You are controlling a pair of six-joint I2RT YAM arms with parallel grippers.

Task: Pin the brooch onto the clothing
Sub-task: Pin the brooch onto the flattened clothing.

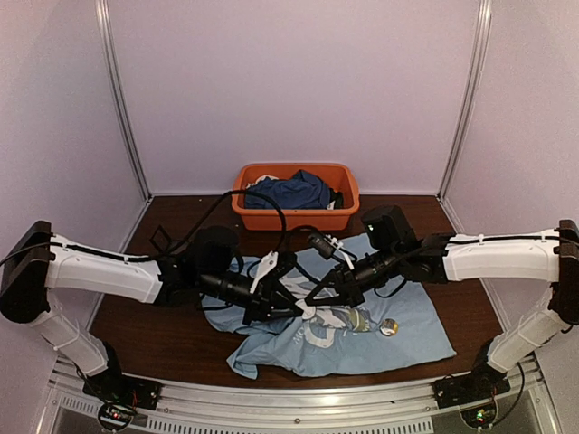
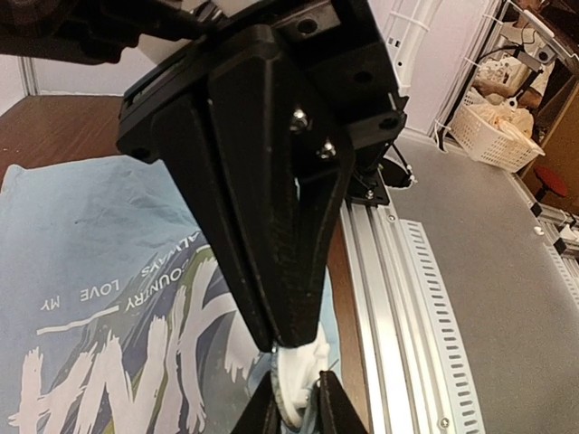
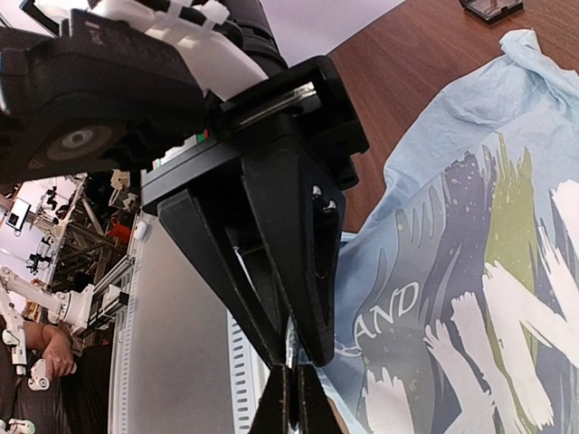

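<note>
Overhead, the brooch lies on the T-shirt, just right of where both arms' tips meet. The wrist cameras show the fingers: right gripper pressed closed; left gripper narrowed over a white piece, grip unclear.

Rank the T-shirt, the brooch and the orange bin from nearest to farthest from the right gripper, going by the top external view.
1. T-shirt, spread right beneath the right gripper.
2. brooch, lying on the T-shirt, off to the right.
3. orange bin, farthest back, behind the T-shirt.
</note>
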